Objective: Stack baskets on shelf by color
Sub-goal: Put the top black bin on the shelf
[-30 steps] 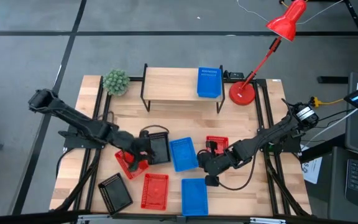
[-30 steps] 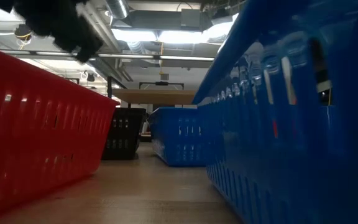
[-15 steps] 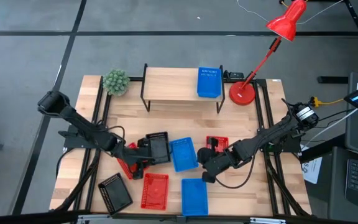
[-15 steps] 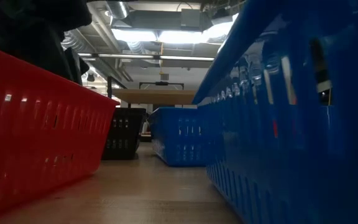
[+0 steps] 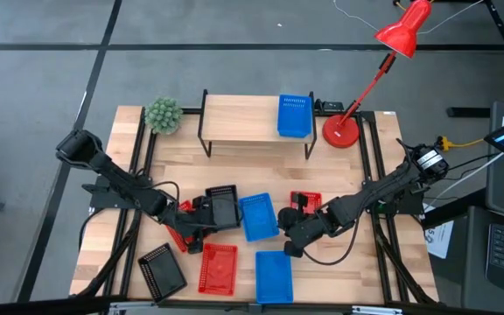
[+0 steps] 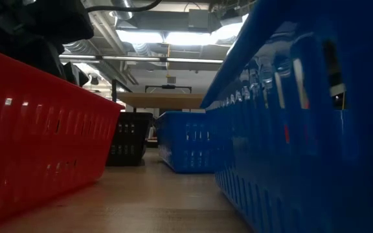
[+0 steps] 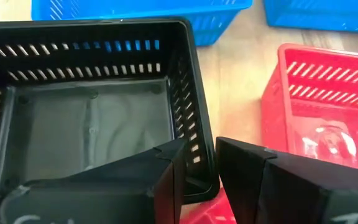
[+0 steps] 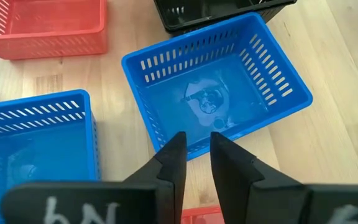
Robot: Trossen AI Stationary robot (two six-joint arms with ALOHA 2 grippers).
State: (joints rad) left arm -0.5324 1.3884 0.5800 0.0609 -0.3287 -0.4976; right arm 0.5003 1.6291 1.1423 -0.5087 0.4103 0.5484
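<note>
My left gripper (image 5: 201,213) (image 7: 201,165) is at the black basket (image 5: 223,208) in the table's middle and is part open around its wall. This basket partly overlies a red basket (image 5: 178,232). My right gripper (image 5: 289,234) (image 8: 196,146) hovers by the middle blue basket (image 5: 257,216) (image 8: 213,93), fingers a narrow gap apart, touching nothing. The shelf (image 5: 243,121) stands at the far side with one blue basket (image 5: 294,115) on its right end. Near the front edge lie a black basket (image 5: 162,271), a red basket (image 5: 219,267) and a blue basket (image 5: 273,276). My left gripper straddles the black basket's side wall (image 7: 199,143) close to a corner, one finger (image 7: 166,171) inside the basket and one (image 7: 241,168) outside. The fingers come slanting down from the table's left. The basket sits level, with red plastic (image 7: 207,214) showing under that corner.
A red basket (image 5: 308,201) lies partly under my right arm. A red desk lamp (image 5: 341,129) and a small green plant (image 5: 163,115) flank the shelf. In the low view a red basket (image 6: 37,136) and a blue basket (image 6: 303,116) fill the foreground.
My left gripper has moved a short way down, to the black basket's wall. My right arm has kept nearly still.
</note>
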